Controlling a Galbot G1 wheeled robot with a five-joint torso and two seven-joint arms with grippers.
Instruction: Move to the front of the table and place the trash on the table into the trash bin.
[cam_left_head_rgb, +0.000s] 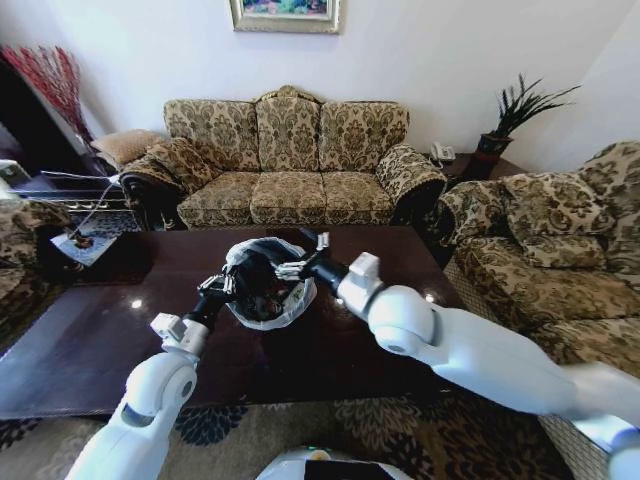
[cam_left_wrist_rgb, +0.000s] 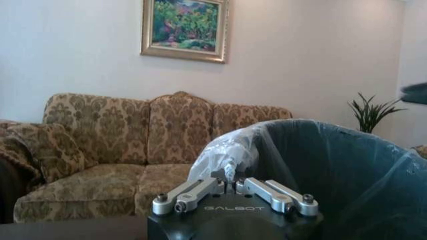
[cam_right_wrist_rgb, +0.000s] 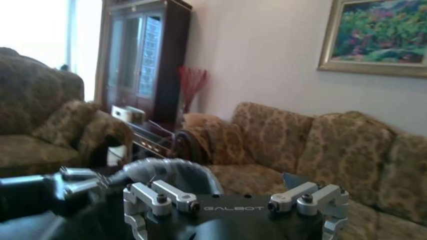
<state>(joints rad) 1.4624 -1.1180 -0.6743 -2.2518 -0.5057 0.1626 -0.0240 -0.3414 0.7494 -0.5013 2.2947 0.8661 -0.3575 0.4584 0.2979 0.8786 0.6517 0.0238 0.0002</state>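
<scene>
The trash bin (cam_left_head_rgb: 262, 290), with a pale rim and clear bag liner (cam_left_wrist_rgb: 320, 165), stands on the dark glossy table (cam_left_head_rgb: 100, 340) near its middle. My left gripper (cam_left_head_rgb: 221, 286) is at the bin's left side, and in the left wrist view it (cam_left_wrist_rgb: 230, 186) is shut on the clear plastic folded over the rim. My right gripper (cam_left_head_rgb: 293, 268) hovers over the bin's far right rim, and in the right wrist view it (cam_right_wrist_rgb: 233, 227) is open with nothing between its fingers. That view also takes in the bin's rim (cam_right_wrist_rgb: 170, 167) and the left gripper (cam_right_wrist_rgb: 73, 182). Some trash is in the bin.
A patterned three-seat sofa (cam_left_head_rgb: 290, 160) stands behind the table and an armchair (cam_left_head_rgb: 540, 240) to the right. A potted plant (cam_left_head_rgb: 505, 125) sits on a corner stand. A low side table (cam_left_head_rgb: 85, 245) and a dark cabinet (cam_right_wrist_rgb: 140, 60) are at the left. Carpet (cam_left_head_rgb: 400, 430) lies before the table.
</scene>
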